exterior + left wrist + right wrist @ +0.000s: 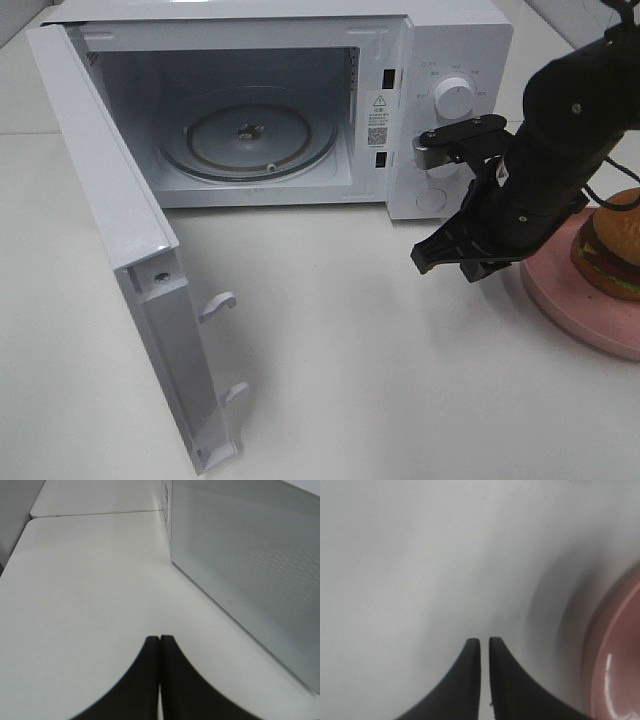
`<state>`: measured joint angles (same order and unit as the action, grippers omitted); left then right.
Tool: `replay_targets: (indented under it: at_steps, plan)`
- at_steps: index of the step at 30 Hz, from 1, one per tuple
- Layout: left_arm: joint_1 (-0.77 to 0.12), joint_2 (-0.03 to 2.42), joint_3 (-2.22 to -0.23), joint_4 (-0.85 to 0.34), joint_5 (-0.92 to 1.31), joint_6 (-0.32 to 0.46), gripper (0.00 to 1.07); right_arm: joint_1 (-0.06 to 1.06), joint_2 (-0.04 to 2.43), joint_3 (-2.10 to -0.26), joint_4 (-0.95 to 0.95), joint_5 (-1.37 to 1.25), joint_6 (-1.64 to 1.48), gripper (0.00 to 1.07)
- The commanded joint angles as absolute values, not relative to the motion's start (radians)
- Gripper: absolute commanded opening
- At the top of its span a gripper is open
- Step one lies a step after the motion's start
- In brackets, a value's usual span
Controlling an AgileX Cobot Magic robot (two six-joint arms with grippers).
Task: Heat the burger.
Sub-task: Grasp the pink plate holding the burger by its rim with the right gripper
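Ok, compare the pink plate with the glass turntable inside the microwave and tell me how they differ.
The pink plate sits out on the white table at the right, while the glass turntable lies inside the open microwave. The plate is opaque pink; the turntable is clear, with a ring showing through it. The plate carries the burger; the turntable carries nothing. Both are round and lie flat.

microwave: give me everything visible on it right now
White microwave at the table's far side, door swung fully open to the left with two latch hooks on its edge. The cavity holds only a clear glass turntable. The right-hand panel has a round white dial and a warning sticker. The left wrist view shows the grey mesh outer face of its door. Nothing touches it.
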<state>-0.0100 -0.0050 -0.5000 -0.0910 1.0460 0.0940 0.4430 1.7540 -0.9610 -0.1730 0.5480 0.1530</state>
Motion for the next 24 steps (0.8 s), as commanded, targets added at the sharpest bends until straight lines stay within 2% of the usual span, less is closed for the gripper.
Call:
replay_targets:
  at_steps: [1,5,7,8,10,11,13,15,19,21,24]
  plan:
    - [-0.013,-0.025,-0.497,-0.098,1.037,0.097,0.0,0.443,1.746,-1.018,-0.035,0.689,0.044,0.13]
    - [-0.013,-0.025,-0.497,-0.098,1.037,0.097,0.0,0.443,1.746,-1.046,0.0,0.745,0.038,0.21]
    - [-0.013,-0.025,-0.497,-0.098,1.037,0.097,0.0,0.443,1.746,-1.058,0.018,0.77,0.044,0.36]
    - [-0.013,-0.025,-0.497,-0.098,1.037,0.097,0.0,0.443,1.746,-1.058,0.018,0.77,0.044,0.36]
    - [-0.013,-0.025,-0.497,-0.098,1.037,0.097,0.0,0.443,1.746,-1.062,0.019,0.778,0.053,0.65]
    - [-0.013,-0.025,-0.497,-0.098,1.037,0.097,0.0,0.443,1.746,-1.062,0.019,0.778,0.053,0.65]
    - [-0.013,-0.025,-0.497,-0.098,1.037,0.097,0.0,0.443,1.746,-1.062,0.016,0.805,0.054,0.82]
    - [-0.013,-0.025,-0.497,-0.098,1.037,0.097,0.0,0.442,1.746,-1.062,0.011,0.813,0.054,0.85]
    - [-0.013,-0.025,-0.497,-0.098,1.037,0.097,0.0,0.442,1.746,-1.062,-0.04,0.814,0.079,0.84]
    - [-0.013,-0.025,-0.497,-0.098,1.037,0.097,0.0,0.442,1.746,-1.062,-0.155,0.811,0.147,0.81]
    - [-0.013,-0.025,-0.497,-0.098,1.037,0.097,0.0,0.431,1.746,-1.062,-0.22,0.81,0.182,0.81]
